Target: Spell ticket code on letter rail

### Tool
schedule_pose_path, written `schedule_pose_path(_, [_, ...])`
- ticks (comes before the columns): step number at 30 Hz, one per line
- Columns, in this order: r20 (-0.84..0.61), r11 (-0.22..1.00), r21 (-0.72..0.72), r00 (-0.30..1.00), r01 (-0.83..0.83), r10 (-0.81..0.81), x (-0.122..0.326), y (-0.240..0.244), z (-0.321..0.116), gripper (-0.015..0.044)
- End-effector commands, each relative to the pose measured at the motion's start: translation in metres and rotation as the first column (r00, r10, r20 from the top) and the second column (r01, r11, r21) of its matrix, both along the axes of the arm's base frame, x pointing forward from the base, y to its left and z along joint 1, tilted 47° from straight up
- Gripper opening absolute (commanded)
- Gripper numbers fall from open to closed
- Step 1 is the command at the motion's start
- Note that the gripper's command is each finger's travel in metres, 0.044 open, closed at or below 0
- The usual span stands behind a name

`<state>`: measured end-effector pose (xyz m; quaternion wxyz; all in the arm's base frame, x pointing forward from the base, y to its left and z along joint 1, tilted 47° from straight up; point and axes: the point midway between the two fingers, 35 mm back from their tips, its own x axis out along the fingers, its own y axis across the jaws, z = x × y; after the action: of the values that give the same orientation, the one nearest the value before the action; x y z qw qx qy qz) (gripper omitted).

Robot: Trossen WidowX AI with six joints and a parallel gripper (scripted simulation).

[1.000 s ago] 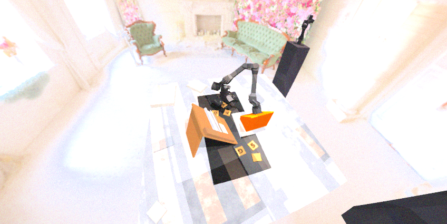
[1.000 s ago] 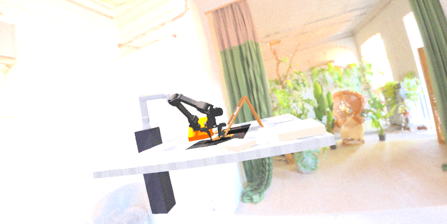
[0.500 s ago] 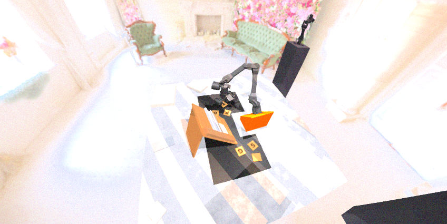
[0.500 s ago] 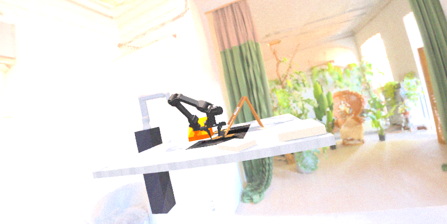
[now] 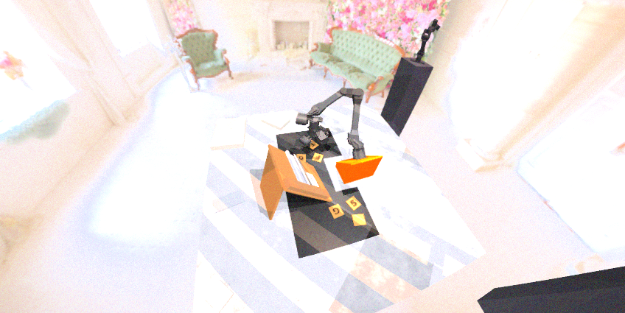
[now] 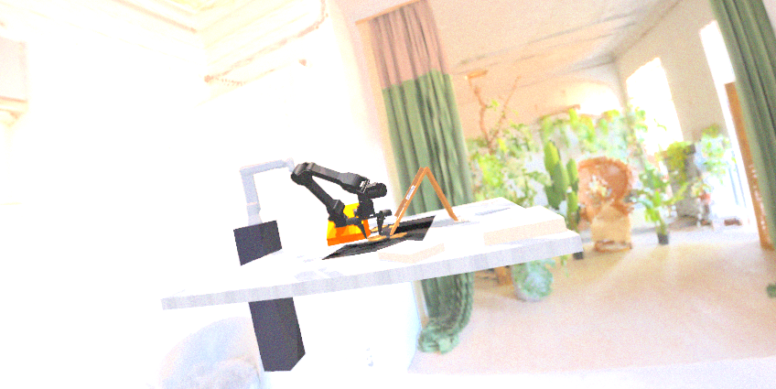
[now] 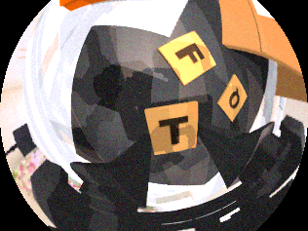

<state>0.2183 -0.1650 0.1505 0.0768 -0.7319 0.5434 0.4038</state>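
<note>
My gripper (image 5: pixel 313 139) (image 6: pixel 372 234) (image 7: pixel 173 131) is shut on the yellow T tile (image 7: pixel 171 123), its fingers on either side, low over the mat. Beside it lie the F tile (image 5: pixel 318 157) (image 7: pixel 177 62) and a tile with a round letter (image 5: pixel 301 157) (image 7: pixel 233 87), O or Q. Beyond the wooden board (image 5: pixel 272 179) (image 6: pixel 442 197) (image 7: pixel 244 23) lie a G tile (image 5: pixel 336 210), an S tile (image 5: pixel 353 202) and a tile with no readable mark (image 5: pixel 358 219). The board leans as an A-frame, with white strips on its sloping face and a ledge below. No printed code is readable.
The arm's base is at an orange block (image 5: pixel 358 171) (image 6: pixel 348 231), beside the board. A black mat (image 5: pixel 315 236) runs under the tiles. Pale slabs (image 6: pixel 524 225) (image 6: pixel 412 252) lie near the counter's edge (image 6: pixel 337 278). A second arm stands on a black pedestal (image 5: pixel 404 92).
</note>
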Motion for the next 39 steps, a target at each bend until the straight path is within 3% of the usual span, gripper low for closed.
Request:
schedule_pose_path(1, [0.003,1.000,-0.002,1.000,0.002,-0.002,0.000,0.002,0.002,0.0000])
schedule_pose_path(13, [0.021,1.000,0.003,1.000,0.008,-0.008,0.001,0.006,0.003,0.0000])
schedule_pose_path(25, [0.380,0.986,0.110,0.911,0.126,-0.159,0.036,0.026,0.005,0.0000])
schedule_pose_path(39, [0.668,0.922,0.346,0.644,0.176,-0.374,0.074,0.055,0.011,0.0000])
